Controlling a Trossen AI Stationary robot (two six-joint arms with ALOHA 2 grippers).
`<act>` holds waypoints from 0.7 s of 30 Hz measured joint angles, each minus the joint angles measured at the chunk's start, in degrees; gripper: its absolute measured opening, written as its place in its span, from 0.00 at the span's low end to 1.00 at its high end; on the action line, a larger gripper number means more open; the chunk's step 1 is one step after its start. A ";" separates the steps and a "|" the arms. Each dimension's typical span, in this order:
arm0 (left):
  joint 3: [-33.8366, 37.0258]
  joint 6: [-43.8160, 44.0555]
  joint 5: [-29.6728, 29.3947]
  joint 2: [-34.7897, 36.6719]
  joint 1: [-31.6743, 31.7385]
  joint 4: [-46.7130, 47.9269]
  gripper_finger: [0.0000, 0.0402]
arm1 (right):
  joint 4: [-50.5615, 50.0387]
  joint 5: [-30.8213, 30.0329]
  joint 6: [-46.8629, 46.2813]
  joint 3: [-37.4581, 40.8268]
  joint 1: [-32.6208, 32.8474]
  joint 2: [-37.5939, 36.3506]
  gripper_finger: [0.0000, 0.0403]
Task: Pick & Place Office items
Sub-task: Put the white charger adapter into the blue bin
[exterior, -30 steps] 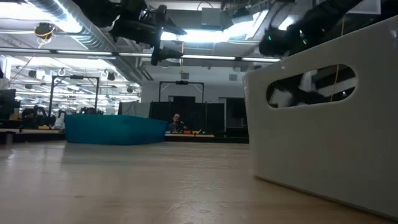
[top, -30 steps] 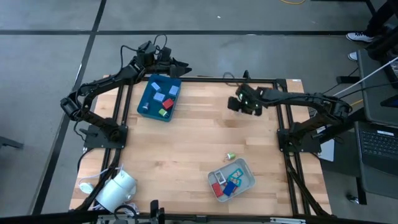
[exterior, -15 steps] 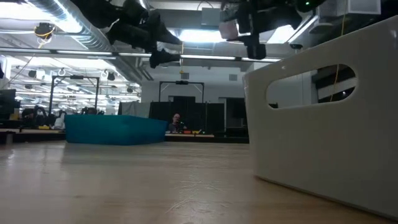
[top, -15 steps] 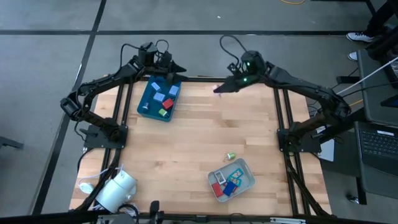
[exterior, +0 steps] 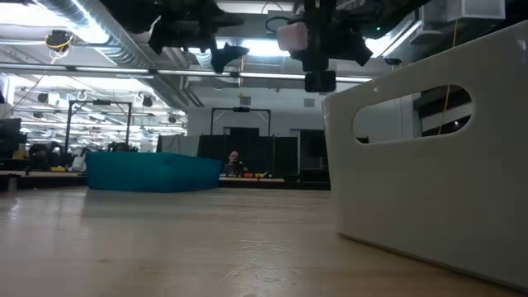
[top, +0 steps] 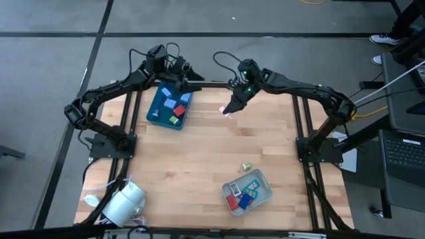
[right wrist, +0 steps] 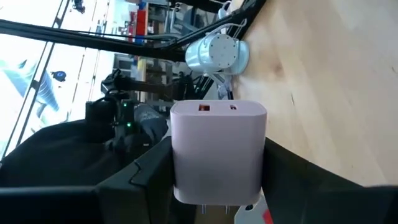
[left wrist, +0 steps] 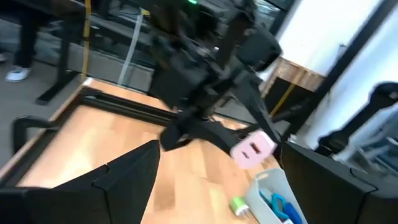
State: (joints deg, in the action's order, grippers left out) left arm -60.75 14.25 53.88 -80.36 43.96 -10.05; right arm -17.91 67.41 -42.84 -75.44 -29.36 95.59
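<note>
Right arm has swung further left since a moment ago, so the right gripper (top: 228,111) now hangs over the table's rear middle, well to the right of the teal tray (top: 155,113), fingers clamped on a pink charger block (right wrist: 218,149). Left gripper (top: 192,81) hovers over the tray's far end, fingers spread, empty.

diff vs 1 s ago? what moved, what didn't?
The right gripper, shut on a pink charger, swung from the table's right rear across toward the teal tray. The left gripper, open, stayed by that tray's far end. Both trays, the grey tray and the loose green item did not move.
</note>
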 joint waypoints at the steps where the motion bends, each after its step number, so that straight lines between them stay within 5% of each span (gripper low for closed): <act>1: 0.00 -0.46 0.05 0.00 -0.72 -0.04 0.82 | 0.59 0.33 -0.05 0.00 0.00 0.05 0.48; 21: 0.00 -2.50 -4.37 0.00 -13.70 -2.44 0.81 | 5.31 2.49 -1.49 -7.82 1.53 0.06 0.48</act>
State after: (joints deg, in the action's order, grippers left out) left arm -60.75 11.75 49.51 -80.36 30.27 -12.49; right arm -12.60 69.90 -44.34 -83.26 -27.83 95.66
